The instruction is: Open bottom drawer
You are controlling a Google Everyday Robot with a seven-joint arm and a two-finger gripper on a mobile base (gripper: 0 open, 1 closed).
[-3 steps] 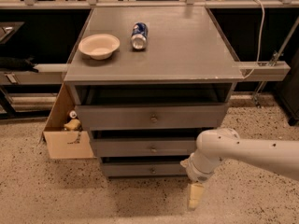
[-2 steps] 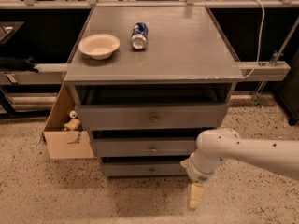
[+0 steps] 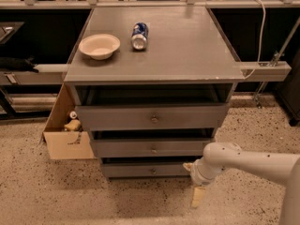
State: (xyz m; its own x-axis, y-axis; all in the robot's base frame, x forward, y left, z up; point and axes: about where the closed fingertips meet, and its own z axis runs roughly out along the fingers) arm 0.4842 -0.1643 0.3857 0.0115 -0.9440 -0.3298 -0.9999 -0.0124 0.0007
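The bottom drawer [image 3: 136, 170], lowest of three in a grey cabinet [image 3: 187, 46], looks shut or nearly so. The gripper [image 3: 197, 195] hangs low just right of its front, off the knob [image 3: 152, 170]; its grip cannot be told. Pulling remains.

No legible text anywhere.
Blue print on can [image 3: 139, 35] and dark mark on cardboard box [image 3: 70, 145] unreadable; gripper [image 3: 197, 200] low near floor, just right of bottom drawer [image 3: 131, 170].

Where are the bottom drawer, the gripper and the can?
bottom drawer [image 3: 126, 170]: camera view, grey front left of its knob [image 3: 153, 170].
gripper [image 3: 197, 197]: camera view, cream tip, near the floor [image 3: 140, 205] right of that drawer.
can [image 3: 139, 34]: camera view, its side, lying on the cabinet top [image 3: 187, 46].
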